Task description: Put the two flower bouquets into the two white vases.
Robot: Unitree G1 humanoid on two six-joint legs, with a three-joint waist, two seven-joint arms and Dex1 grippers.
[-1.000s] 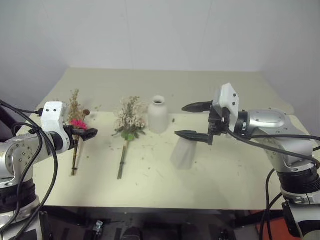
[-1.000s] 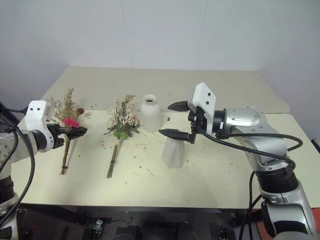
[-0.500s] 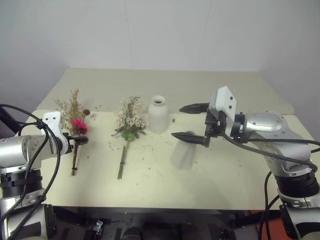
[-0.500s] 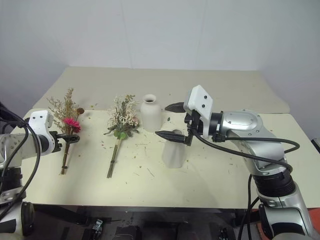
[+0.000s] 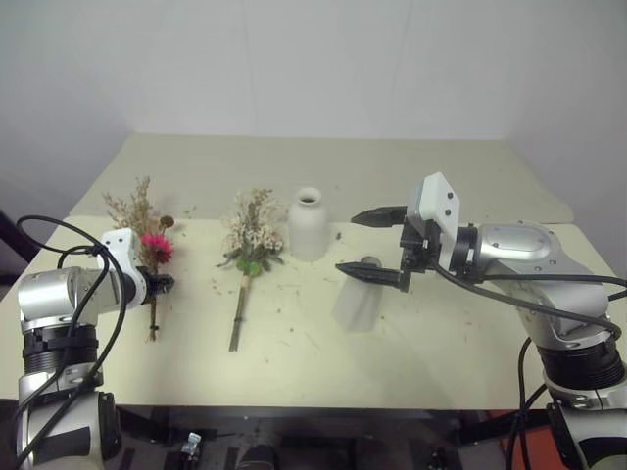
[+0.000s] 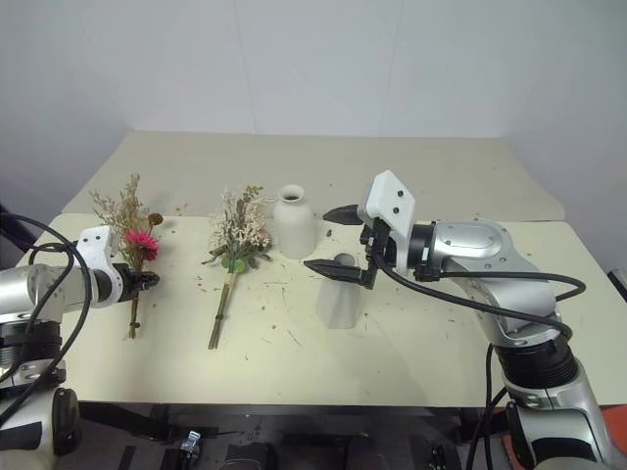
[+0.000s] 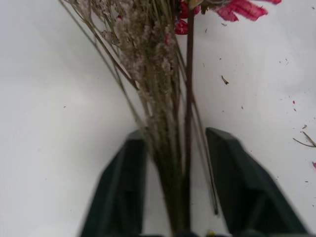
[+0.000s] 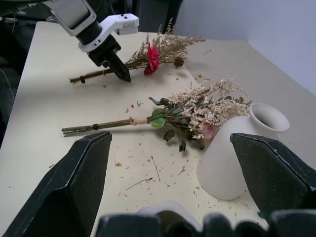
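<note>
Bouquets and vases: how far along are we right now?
Nothing is in a vase yet. In hand: the left gripper straddles the stems of the dried-grass bouquet, which lies on the table. The right gripper hangs open above the cone vase. Left: both bouquets, including the cream-and-pink bouquet lying flat beside the empty bottle vase.

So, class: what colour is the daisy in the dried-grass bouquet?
Magenta pink. The daisy shows best in the right wrist view.
</note>
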